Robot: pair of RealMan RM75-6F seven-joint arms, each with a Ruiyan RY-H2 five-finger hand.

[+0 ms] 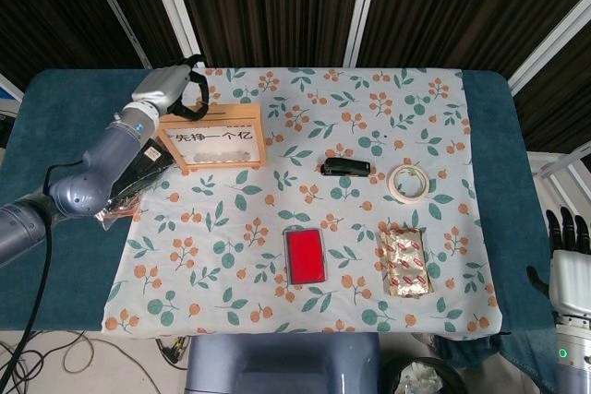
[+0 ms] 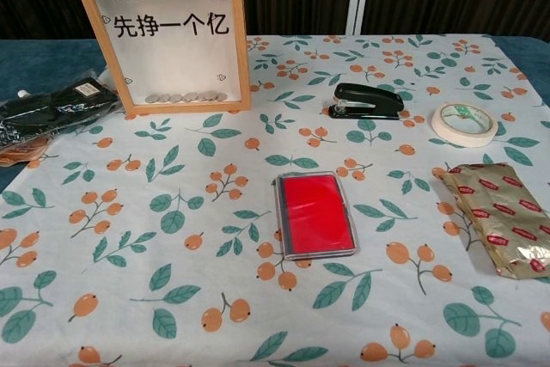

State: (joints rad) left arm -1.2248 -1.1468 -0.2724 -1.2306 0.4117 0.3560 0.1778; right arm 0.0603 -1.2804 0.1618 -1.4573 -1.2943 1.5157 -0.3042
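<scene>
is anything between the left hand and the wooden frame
Nothing visible stands between them. In the head view the left hand hangs at the back left top corner of the wooden frame, fingers curled toward its top edge; whether they touch it cannot be told. The black packet lies beside the frame, under the forearm, not between.
</scene>
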